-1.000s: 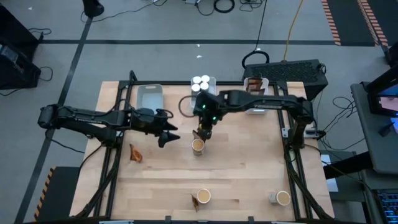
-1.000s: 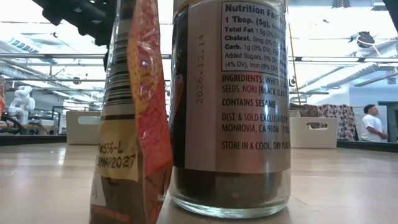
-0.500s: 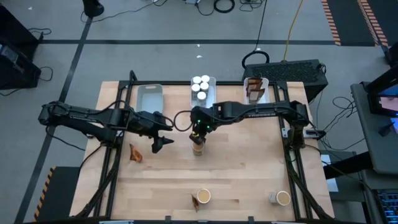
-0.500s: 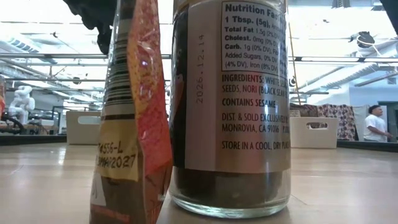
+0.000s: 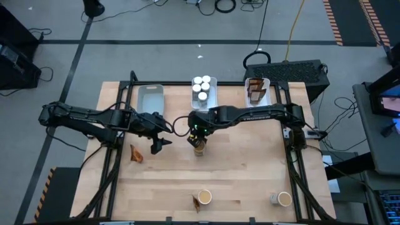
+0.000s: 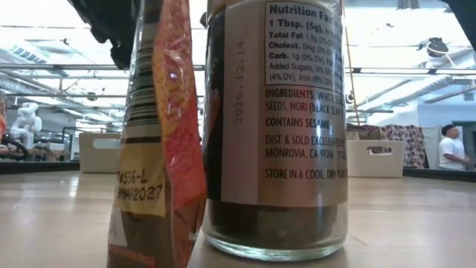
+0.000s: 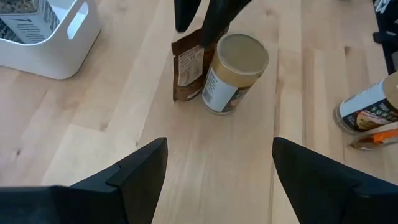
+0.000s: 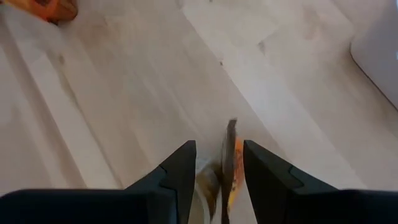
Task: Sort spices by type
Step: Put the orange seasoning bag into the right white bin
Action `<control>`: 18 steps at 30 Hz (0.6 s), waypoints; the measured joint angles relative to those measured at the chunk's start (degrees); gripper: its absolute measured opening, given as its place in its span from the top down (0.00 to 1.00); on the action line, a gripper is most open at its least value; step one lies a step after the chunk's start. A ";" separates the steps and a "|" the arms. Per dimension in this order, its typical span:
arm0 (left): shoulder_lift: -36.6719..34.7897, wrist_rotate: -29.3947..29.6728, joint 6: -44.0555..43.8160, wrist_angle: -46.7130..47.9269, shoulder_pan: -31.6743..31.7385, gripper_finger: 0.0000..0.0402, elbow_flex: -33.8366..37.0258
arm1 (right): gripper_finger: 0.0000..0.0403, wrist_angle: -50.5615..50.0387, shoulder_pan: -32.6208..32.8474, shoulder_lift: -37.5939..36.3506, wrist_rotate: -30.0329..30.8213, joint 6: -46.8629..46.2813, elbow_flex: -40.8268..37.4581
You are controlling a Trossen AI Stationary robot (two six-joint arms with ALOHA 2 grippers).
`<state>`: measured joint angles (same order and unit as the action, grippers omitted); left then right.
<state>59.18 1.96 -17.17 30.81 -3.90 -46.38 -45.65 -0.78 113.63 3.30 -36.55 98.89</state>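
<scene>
A dark brown pouch (image 7: pixel 188 71) stands upright on the table, next to a tan-topped tub (image 7: pixel 235 68) (image 5: pixel 199 149) at mid-table. My right gripper (image 5: pixel 199 136) (image 8: pixel 219 146) points down over the pouch. Its fingers are open and stand on either side of the pouch's top edge (image 8: pixel 229 155), with a gap showing on both sides. My left gripper (image 5: pixel 155 147) (image 7: pixel 217 146) hovers open to the left of the pair, holding nothing. Another pouch (image 5: pixel 135 154) lies on the table near the left gripper.
At the far edge stand a grey tray (image 5: pixel 150 97), a white tray with white-capped jars (image 5: pixel 202 87) and a tray with pouches (image 5: pixel 256 90). Near the front edge stand a tub and a pouch (image 5: pixel 201 199) (image 6: pixel 275 126) and one more tub (image 5: pixel 281 199).
My right gripper has come down and toward the table's left and near side, rolling as it went, until its fingers straddle the pouch beside the tub. My left gripper has drawn back a little toward the left edge and has rolled. No object has moved.
</scene>
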 joint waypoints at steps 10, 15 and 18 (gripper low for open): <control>0.26 6.28 -5.98 17.77 0.57 0.27 0.12 | 0.71 0.16 0.02 1.59 2.84 -0.31 0.02; 0.64 7.84 -9.44 26.04 2.00 0.27 1.01 | 0.71 0.28 0.13 2.47 2.85 -0.22 0.04; 0.74 7.44 -10.96 26.13 2.45 0.27 2.36 | 0.71 0.13 0.13 3.46 2.85 0.59 0.00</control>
<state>59.92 9.40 -28.13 56.95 -1.45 -44.02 -45.52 -0.64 117.09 6.15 -35.96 98.90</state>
